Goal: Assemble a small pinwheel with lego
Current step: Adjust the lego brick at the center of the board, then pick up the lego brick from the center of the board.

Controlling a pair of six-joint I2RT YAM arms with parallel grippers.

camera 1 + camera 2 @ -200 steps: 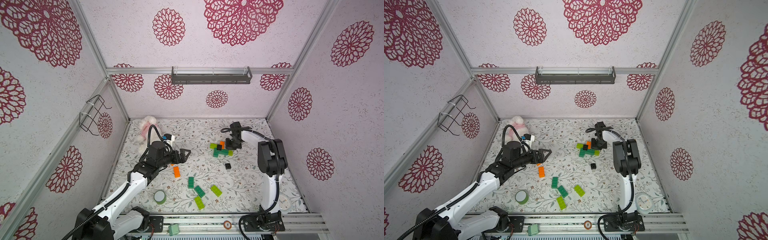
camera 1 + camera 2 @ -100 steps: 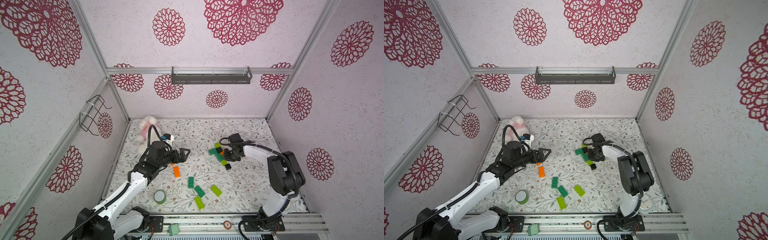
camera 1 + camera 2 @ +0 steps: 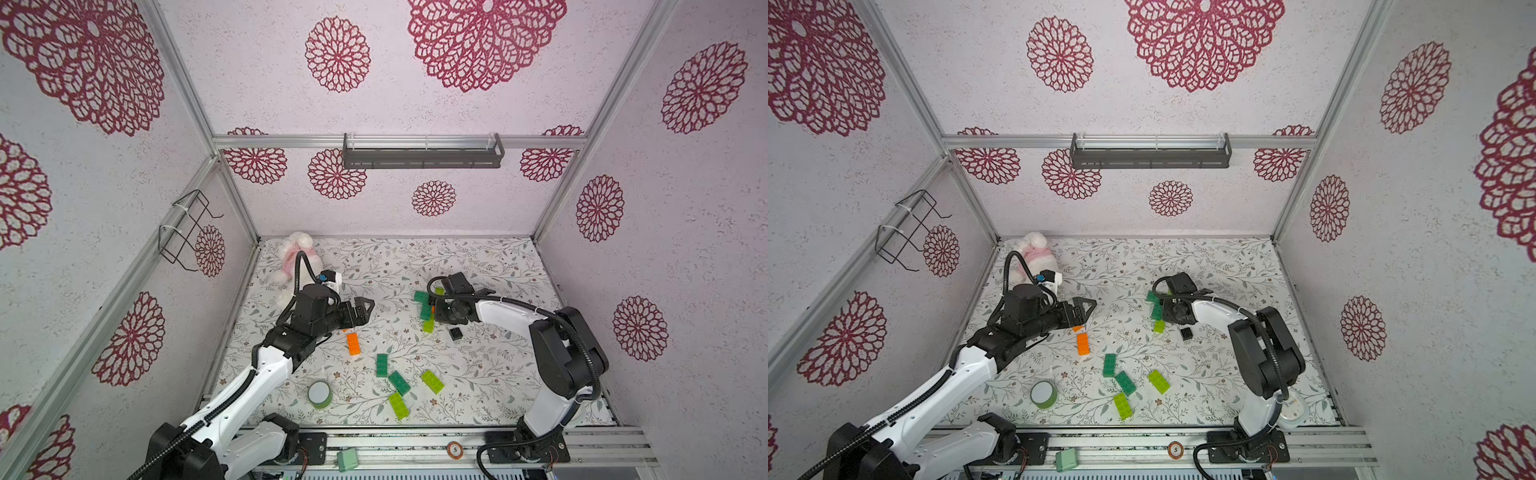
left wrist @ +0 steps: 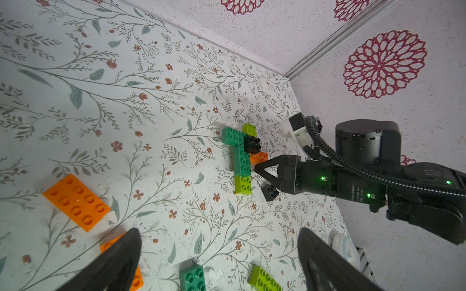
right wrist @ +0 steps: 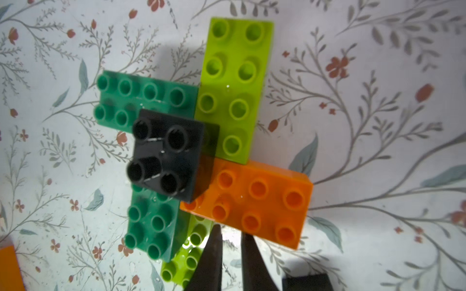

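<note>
Lego pinwheel (image 5: 169,156): flat on the floral table (image 5: 353,75), just beyond the fingertips of the right gripper (image 5: 230,231); dark green, lime and orange bricks joined under a black square.
Right fingers: narrowly apart, gripping nothing, tips close to the pinwheel's edge.
Loose black brick (image 4: 269,192): just beside the right fingers.
Left gripper (image 4: 219,231): fingers wide, empty; an orange brick (image 4: 77,201) lies ahead of them.

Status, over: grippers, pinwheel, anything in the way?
Left gripper wide open, empty. Right gripper barely parted, empty, beside the pinwheel. It sits on the table, black hub on top. Loose black brick close by.
</note>
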